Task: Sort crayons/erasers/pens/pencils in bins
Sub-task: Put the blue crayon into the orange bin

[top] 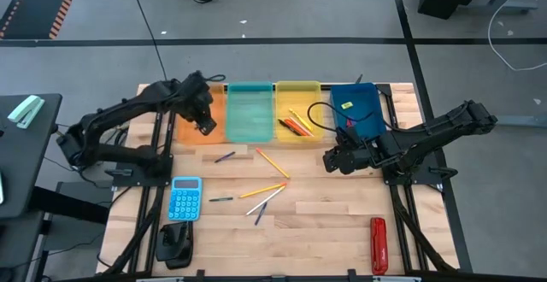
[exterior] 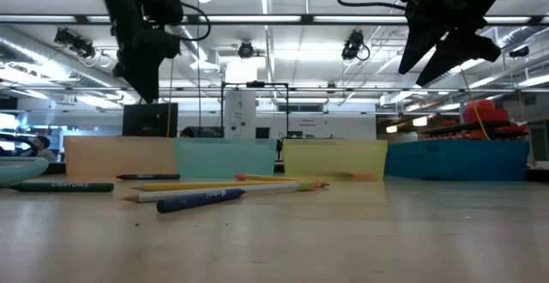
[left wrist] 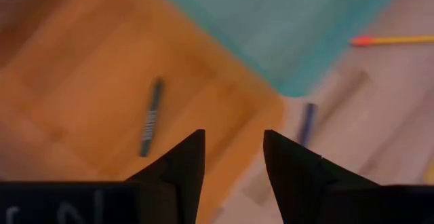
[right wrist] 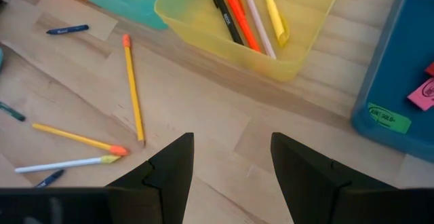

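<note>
Four bins stand in a row at the table's far side: orange (top: 215, 102), teal (top: 250, 111), yellow (top: 297, 90), dark blue (top: 359, 107). My left gripper (top: 205, 126) hangs open and empty over the orange bin's near right corner (left wrist: 258, 112). A dark pen (left wrist: 150, 117) lies flat in that bin. My right gripper (top: 329, 160) hangs open and empty above the table, near the yellow bin (right wrist: 285, 41), which holds a black pen (right wrist: 226, 13) and orange, pale and yellow sticks. Pencils (right wrist: 133, 88) and dark sticks (top: 224, 156) lie loose on the table.
A light-blue calculator (top: 185, 198) and a black object (top: 175, 243) lie near left. A red oblong tool (top: 378, 245) lies near right. The dark blue bin holds a green eraser (right wrist: 389, 117) and a pink one (right wrist: 422, 91). Bare wood lies between the pencils and the red tool.
</note>
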